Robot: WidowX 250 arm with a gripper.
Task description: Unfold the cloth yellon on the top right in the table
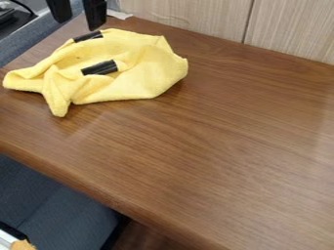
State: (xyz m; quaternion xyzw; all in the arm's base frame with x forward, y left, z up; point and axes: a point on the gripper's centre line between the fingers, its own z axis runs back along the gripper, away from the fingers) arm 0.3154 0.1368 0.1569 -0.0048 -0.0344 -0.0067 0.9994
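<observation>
A yellow cloth [153,73] lies crumpled in the upper left of the camera view, on the brown wooden table [215,141]. Two black strips show on it, one near its middle and one at its back edge. Just above and behind the cloth, at the top edge of the view, hangs the gripper [78,17]. Its two black fingers stand apart, with nothing visible between them, and they do not appear to touch the cloth.
A light wood-panelled wall [196,17] runs behind the table. The table's front edge slopes from the left down to the bottom of the view, with a dark blue-grey chair [58,210] below it. Black equipment [8,17] stands at the upper left corner.
</observation>
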